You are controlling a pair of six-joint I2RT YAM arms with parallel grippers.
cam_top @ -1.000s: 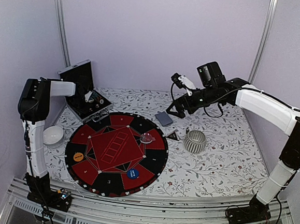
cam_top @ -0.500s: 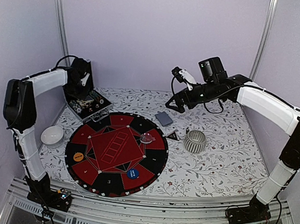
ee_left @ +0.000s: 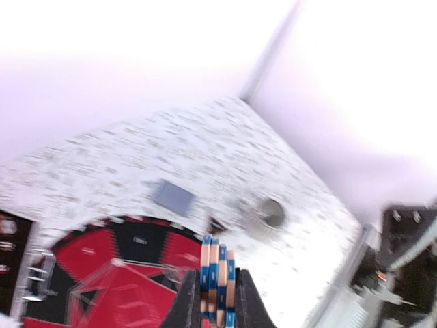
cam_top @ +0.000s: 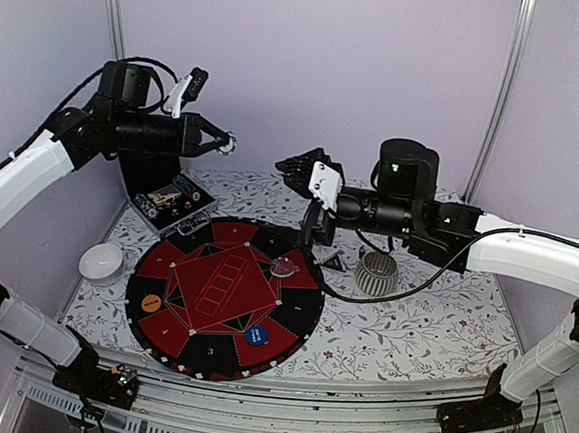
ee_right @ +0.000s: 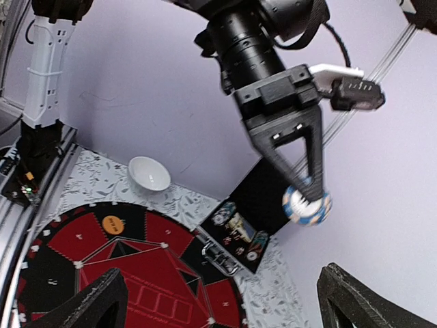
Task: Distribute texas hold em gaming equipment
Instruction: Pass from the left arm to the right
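My left gripper (cam_top: 225,143) hangs high above the table's back left, shut on a small stack of blue-and-tan striped poker chips (ee_left: 218,277). The right wrist view also shows those chips (ee_right: 307,206) pinched between the left gripper's fingers. My right gripper (cam_top: 299,165) stands open and empty in the air above the far edge of the round red-and-black mat (cam_top: 225,297), facing the left arm. On the mat lie an orange disc (cam_top: 150,304), a blue disc (cam_top: 255,336) and a clear disc (cam_top: 284,267). A grey-blue card deck (ee_left: 173,197) lies beyond the mat; the right arm hides it in the top view.
The black hinged case (cam_top: 166,195) stands open at the back left with more chips inside. A white bowl (cam_top: 100,260) sits left of the mat. The ribbed silver cup (cam_top: 375,273) stands right of it, under the right arm. Purple walls enclose the table.
The left gripper rose out of the case with the chips and swung up and rightwards. The right arm swung left, its open gripper now facing the left one.
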